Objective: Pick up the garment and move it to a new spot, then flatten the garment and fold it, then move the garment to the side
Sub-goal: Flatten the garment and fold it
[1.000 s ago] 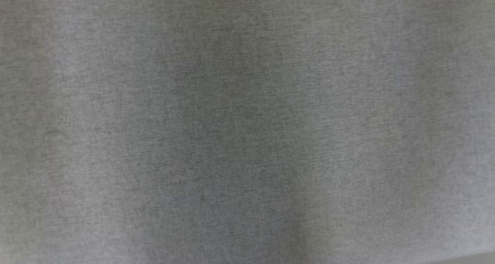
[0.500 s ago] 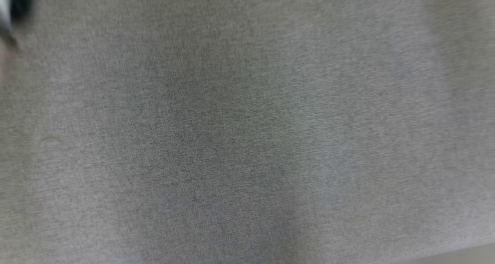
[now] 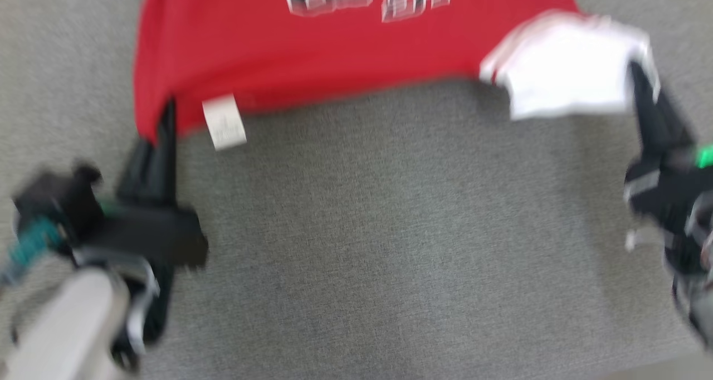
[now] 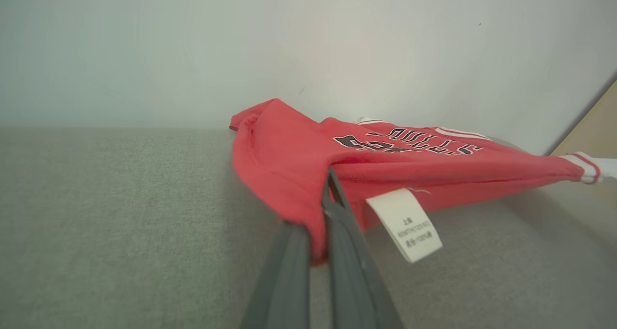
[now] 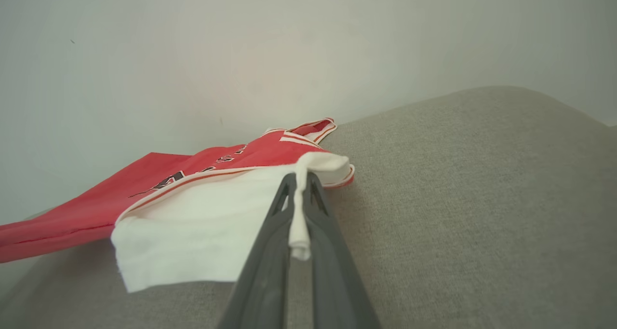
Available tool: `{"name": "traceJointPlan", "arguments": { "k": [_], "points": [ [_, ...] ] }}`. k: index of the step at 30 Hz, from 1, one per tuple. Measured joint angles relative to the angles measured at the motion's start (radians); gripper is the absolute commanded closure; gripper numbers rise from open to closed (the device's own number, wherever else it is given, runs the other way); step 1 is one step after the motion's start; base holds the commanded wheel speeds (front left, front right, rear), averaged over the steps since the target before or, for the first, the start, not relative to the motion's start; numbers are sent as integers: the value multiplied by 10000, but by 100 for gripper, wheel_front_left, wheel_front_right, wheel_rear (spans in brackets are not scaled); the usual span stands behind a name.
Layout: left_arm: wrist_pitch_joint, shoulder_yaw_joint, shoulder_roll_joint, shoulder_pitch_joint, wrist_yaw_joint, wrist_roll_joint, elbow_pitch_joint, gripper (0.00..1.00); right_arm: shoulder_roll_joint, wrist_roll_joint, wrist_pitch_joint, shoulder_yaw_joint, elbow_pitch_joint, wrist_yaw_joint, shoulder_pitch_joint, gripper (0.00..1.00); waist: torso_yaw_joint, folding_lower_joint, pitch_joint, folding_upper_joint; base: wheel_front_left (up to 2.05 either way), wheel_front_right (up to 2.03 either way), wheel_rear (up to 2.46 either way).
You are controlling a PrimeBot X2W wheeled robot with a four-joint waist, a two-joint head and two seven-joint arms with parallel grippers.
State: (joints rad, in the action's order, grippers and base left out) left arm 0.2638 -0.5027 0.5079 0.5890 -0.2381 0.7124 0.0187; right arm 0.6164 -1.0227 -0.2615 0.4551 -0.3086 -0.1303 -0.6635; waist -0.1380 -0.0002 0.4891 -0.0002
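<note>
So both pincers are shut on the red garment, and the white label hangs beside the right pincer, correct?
No: the white label hangs beside the left pincer, as the left wrist view shows. That one and the right pincer are both shut on the red garment.

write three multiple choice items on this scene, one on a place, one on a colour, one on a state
1. The care tag hangs nearest: A) the left hand B) the lettering C) the wall.
2. The garment body is: A) blue B) red C) green.
3. The right hand is: A) open B) shut on the white sleeve C) shut on nothing.
Answers: 1 A, the tag dangles right beside that hand; 2 B, red cloth stretches between both hands; 3 B, white fabric is pinched in its grip.
</note>
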Motion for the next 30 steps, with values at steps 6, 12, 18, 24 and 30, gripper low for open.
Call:
{"name": "traceJointPlan", "arguments": {
  "k": [6,12,18,24,30],
  "points": [
    [0,487,-773,-2275,194,-332,-205,100,-525,253,56,-836,255,0,2680,100,51,-1,-851,-1,0,0,0],
    [0,1020,-1430,-4082,652,-577,21,100,-1097,690,460,-1532,387,-2,4734,100,114,-2,-1686,-1,0,0,0],
    [0,1273,-2054,-5350,1145,-1070,497,100,-1741,1087,757,-2464,529,-2,6587,100,258,-1,-2398,-1,0,0,0],
    [0,1779,-2637,-6130,1534,-1335,834,100,-2290,1570,1486,-3277,1035,-2,7764,100,456,0,-2922,0,0,0,0],
    [0,2140,-3072,-6319,2096,-1975,1206,100,-3041,2036,2171,-3914,1776,-2,8272,100,712,2,-3068,1,0,0,0]
  ]
}}
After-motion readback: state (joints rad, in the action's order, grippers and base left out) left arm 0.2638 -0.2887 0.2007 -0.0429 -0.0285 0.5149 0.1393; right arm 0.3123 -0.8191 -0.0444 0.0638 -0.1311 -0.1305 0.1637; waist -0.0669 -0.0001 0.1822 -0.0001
